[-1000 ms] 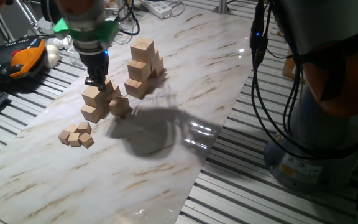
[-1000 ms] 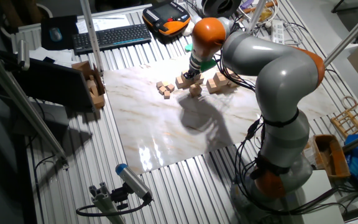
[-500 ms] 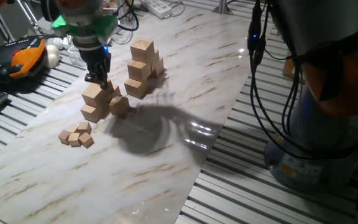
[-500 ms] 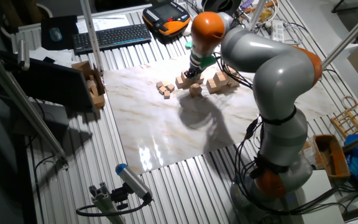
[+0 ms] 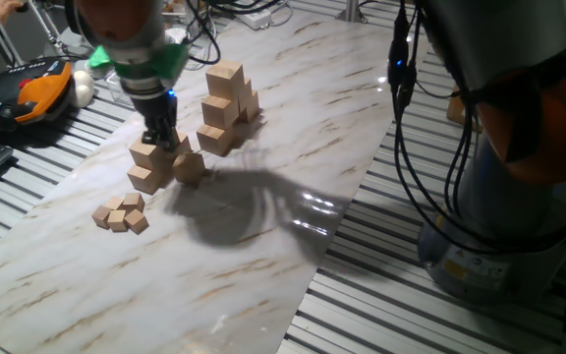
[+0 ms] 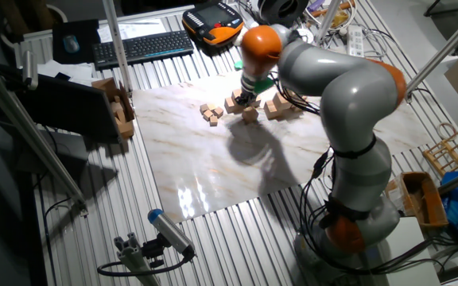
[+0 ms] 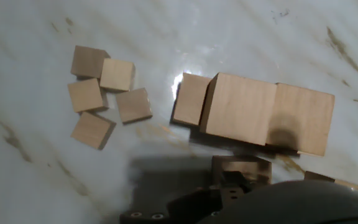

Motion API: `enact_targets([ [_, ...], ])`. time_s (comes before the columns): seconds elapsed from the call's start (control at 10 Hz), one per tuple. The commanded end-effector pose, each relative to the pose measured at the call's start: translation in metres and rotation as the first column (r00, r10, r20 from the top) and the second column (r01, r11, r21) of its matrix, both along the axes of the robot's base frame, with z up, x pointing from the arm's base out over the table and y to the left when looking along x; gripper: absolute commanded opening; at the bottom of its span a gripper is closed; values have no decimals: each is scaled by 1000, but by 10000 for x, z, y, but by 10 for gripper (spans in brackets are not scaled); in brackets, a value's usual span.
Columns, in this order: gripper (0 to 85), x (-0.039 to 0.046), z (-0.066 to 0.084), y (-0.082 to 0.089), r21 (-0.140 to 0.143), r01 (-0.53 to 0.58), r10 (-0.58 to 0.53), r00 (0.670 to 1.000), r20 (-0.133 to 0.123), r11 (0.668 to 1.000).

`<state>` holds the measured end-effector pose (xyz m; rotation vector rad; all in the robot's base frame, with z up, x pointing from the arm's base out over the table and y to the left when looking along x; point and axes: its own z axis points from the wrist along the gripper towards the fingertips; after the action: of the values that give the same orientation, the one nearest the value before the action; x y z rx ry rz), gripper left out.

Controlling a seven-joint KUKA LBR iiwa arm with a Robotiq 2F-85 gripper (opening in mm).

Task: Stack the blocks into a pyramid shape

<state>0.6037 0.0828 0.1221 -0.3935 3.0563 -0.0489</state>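
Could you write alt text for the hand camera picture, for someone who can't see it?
Looking straight down on a marble table: a row of large wooden blocks at centre right, five small cubes clustered at upper left. The dark claw fills the bottom edge.

arm (image 6: 348, 87): grey rounded links, orange joints | wrist: green ring, small blue light | black cables along the side | gripper (image 5: 162, 138): black fingers
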Motion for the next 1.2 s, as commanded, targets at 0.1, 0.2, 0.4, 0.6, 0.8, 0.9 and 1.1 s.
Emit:
enact_targets([
  [0.1, 0, -10, -12, 5, -72, 17, -18, 1000, -4, 997],
  [0.2, 0, -21, -20, 25, -77, 31, -33, 999, -16, 997],
  [0.4, 170, -67, -71, -18, -92, 47, -48, 999, -11, 995],
  [0.6, 510, -118, -111, -37, -88, 77, -75, 997, 18, 993],
  [0.8, 680, -127, -153, -43, -85, 83, -80, 996, 47, 993],
  [0.9, 680, -122, -168, -42, -83, 74, -70, 996, 50, 994],
  [1.1, 850, -96, -224, -44, -86, 73, -68, 995, 68, 994],
])
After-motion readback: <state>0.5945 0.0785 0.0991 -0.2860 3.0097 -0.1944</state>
